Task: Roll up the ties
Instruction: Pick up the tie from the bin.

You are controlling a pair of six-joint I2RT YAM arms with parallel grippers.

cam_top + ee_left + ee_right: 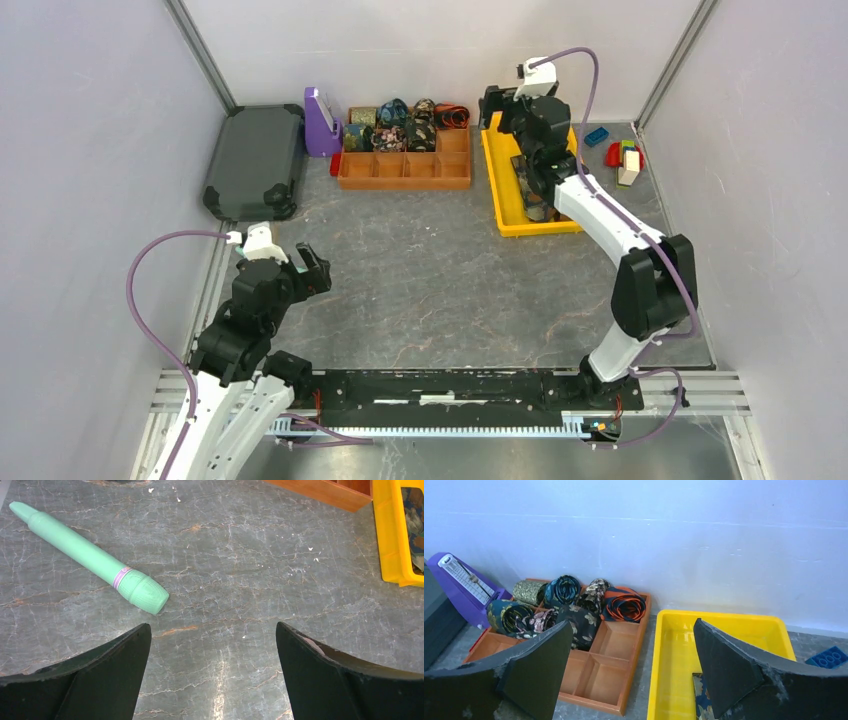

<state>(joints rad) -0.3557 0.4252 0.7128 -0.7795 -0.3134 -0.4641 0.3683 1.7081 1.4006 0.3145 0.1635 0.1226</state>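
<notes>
Ties coiled in orange divided tray, one tie in yellow bin

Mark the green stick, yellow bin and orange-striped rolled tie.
green stick (85, 550), left wrist view, mid shaft.
yellow bin (676, 652), right wrist view, bare floor by its left wall.
orange-striped rolled tie (624, 605), right wrist view, centre of the coil.

White-linked left arm and right arm, black joint housings, looping purple cables, black wedge-shaped pincer fingers.

Coiled ties in wooden tray
</notes>
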